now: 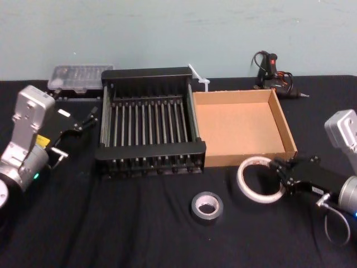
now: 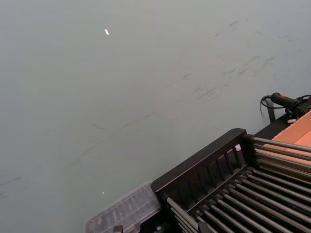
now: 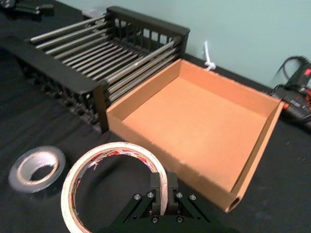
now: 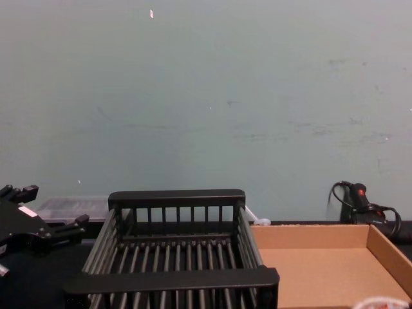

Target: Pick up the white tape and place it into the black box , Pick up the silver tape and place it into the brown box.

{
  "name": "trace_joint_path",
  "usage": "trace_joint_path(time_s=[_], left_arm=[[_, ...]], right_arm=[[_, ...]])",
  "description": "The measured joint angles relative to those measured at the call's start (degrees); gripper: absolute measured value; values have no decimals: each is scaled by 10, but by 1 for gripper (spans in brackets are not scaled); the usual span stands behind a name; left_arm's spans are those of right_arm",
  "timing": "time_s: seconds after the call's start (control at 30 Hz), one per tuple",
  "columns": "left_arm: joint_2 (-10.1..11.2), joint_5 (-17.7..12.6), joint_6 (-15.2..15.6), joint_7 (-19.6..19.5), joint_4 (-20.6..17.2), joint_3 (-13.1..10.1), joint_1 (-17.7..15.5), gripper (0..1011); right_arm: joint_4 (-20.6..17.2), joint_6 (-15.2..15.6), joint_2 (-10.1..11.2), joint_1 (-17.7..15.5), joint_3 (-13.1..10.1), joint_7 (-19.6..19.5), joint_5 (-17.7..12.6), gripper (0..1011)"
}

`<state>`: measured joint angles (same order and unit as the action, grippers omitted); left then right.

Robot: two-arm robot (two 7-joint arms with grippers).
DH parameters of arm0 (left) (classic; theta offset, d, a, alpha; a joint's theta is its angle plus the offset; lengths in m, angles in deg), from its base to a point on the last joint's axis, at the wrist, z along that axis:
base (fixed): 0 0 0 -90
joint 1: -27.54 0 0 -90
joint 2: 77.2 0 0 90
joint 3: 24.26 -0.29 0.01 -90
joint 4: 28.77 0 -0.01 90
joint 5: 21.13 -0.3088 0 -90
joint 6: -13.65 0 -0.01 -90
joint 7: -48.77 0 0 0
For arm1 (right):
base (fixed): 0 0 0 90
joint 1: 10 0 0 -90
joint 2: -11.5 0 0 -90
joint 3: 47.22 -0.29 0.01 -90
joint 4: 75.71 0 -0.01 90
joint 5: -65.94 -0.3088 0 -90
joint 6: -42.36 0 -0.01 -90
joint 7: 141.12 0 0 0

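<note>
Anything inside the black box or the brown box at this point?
Both look empty. The black box shows only its bar floor, the brown box bare cardboard. The white tape, clamped in the right end effector, and the silver tape sit on the table. The black box's near inner wall is hidden.

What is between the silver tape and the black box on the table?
Nothing lies there. In the head view only bare black tablecloth separates the silver tape from the black box. The white tape sits off to the side, in the right gripper.
</note>
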<state>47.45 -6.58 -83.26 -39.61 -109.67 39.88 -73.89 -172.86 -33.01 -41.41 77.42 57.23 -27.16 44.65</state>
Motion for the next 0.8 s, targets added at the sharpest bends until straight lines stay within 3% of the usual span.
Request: trace_joint_path(time_s=[0.37, 0.8], left_arm=[[0, 0, 0, 0, 0, 0, 0, 1001], [0, 0, 0, 0, 0, 0, 0, 1001]], right_arm=[[29, 1, -27, 59, 22, -8, 20, 88], [71, -2, -73, 128, 47, -9, 38, 88]])
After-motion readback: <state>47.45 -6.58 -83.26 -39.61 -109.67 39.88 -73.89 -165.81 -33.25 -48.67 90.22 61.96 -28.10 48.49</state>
